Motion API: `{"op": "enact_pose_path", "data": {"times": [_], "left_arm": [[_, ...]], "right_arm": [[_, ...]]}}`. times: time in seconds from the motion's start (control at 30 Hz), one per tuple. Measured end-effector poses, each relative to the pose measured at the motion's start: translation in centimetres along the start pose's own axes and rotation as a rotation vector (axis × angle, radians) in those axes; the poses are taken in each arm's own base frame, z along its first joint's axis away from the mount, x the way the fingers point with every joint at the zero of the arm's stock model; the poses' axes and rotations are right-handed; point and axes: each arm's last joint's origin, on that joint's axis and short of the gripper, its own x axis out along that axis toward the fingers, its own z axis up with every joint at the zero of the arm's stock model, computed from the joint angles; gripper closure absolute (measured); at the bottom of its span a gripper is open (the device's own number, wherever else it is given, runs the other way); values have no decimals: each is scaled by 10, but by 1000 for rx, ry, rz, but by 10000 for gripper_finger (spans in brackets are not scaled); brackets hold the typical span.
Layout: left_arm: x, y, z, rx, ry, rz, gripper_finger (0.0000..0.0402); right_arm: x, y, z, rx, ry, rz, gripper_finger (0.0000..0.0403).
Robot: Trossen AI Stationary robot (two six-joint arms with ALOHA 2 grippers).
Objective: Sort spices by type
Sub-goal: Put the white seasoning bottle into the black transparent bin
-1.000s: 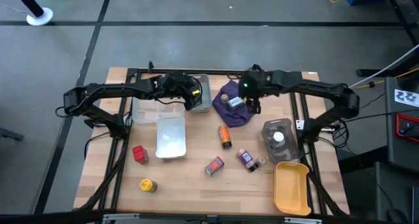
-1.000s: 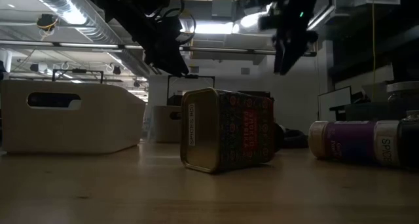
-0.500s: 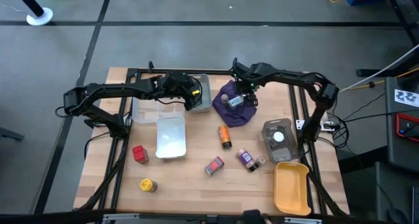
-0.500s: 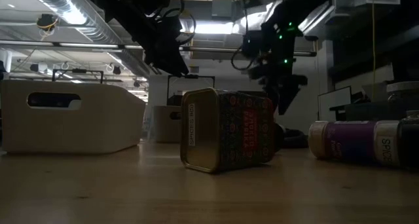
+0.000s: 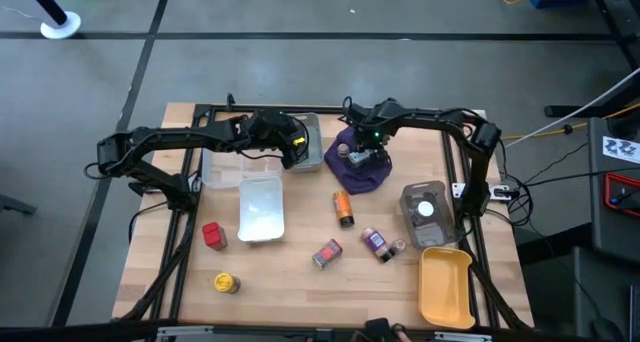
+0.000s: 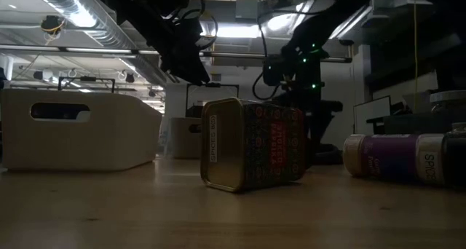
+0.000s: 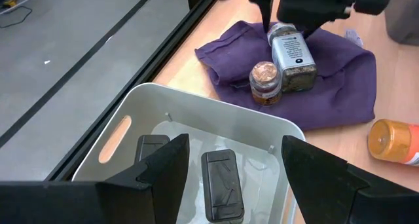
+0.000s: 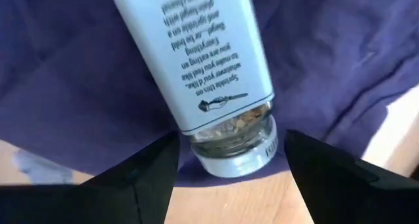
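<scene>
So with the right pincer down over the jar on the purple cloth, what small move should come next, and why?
Probably close the right pincer on the pale-labelled jar. Its fingers are open on either side of the jar, which lies on the purple cloth, so a grasp looks lined up.

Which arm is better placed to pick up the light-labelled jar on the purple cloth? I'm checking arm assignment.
The right. The right gripper is down over the light-labelled jar on the purple cloth, fingers open either side. The left gripper hangs open over the grey tray.
</scene>
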Motion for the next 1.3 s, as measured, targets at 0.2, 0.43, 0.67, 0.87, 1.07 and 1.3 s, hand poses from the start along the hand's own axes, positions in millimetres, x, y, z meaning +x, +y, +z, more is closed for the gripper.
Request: {"op": "enact_pose_path", "data": {"times": [0.2, 0.43, 0.67, 0.87, 1.07, 1.3], "left_arm": [[0, 0, 0, 0, 0, 0, 174], [0, 0, 0, 0, 0, 0, 174], [0, 0, 0, 0, 0, 0, 174], [-1, -3, 1, 10, -7, -9, 174], [-3, -16, 5, 33, -57, -58, 174], [-7, -32, 13, 41, -152, -139, 174]], "right_arm": [[13, -1, 2, -6, 36, 17, 136], [15, -1, 1, -3, 61, 9, 193], [1, -2, 2, 51, 96, 37, 193], [-29, -8, 6, 107, 116, 50, 189], [-62, -14, 10, 147, 108, 54, 208], [-98, -12, 17, 139, 80, 42, 291]]}}
